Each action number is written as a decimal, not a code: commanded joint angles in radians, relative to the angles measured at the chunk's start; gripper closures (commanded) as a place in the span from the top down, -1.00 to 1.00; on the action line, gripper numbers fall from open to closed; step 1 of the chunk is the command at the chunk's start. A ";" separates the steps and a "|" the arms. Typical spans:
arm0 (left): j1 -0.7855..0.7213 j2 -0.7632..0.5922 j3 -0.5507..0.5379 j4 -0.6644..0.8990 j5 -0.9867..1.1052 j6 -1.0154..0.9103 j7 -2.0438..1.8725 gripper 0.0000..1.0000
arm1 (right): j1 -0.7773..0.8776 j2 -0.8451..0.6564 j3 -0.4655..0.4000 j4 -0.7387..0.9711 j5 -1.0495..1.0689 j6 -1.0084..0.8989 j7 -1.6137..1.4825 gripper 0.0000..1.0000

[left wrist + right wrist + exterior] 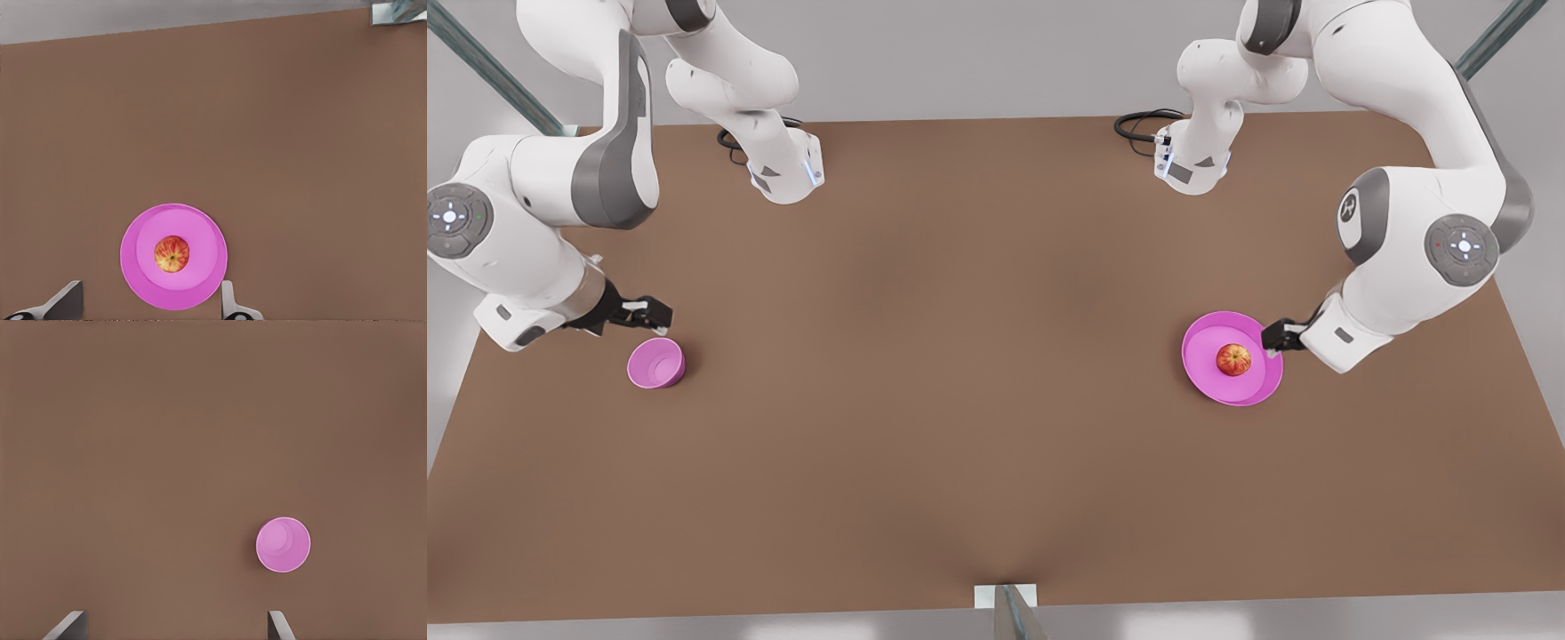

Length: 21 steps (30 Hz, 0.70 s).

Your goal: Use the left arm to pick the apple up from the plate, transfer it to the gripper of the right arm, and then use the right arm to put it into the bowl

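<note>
Two grippers hung over your brown table [978, 356], both with jaws spread wide and nothing between them. Your left gripper [1276, 336], on the front view's right, hovered at the edge of the plate [1199, 351]; in the left wrist view its fingertips [227, 297] straddled the plate's [200, 227] near rim, one tip overlapping that rim, the other well off to the side over bare table.

You had the apple [1233, 359] just ahead of those open jaws, resting at the middle of the plate and not yet touched. It was small and round, red with yellow-orange streaks, its stem dimple facing up in the left wrist view [171, 253]. Only the low magenta rim lay between the jaws and the fruit.

Your right gripper [649, 311], on the front view's left, waited just above and beside the bowl [655, 363], a small deep pink cup standing upright with nothing in it. In the right wrist view the bowl [283, 544] sat ahead of the open fingertips [277, 623], nearer one of them. Bowl and plate stood well apart across the table.
</note>
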 commanded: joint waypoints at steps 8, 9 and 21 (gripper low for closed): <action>0.035 -0.274 0.006 -0.681 -0.018 0.540 0.016 1.00 | -0.001 0.000 0.000 0.000 0.000 0.033 -0.004 1.00; 0.036 -0.276 0.006 -0.734 -0.018 0.602 0.016 1.00 | -0.003 0.000 0.000 0.000 0.000 0.033 -0.004 1.00; 0.101 -0.135 0.008 -1.075 -0.018 1.113 0.013 1.00 | -0.004 0.002 0.000 0.000 0.000 0.033 -0.006 1.00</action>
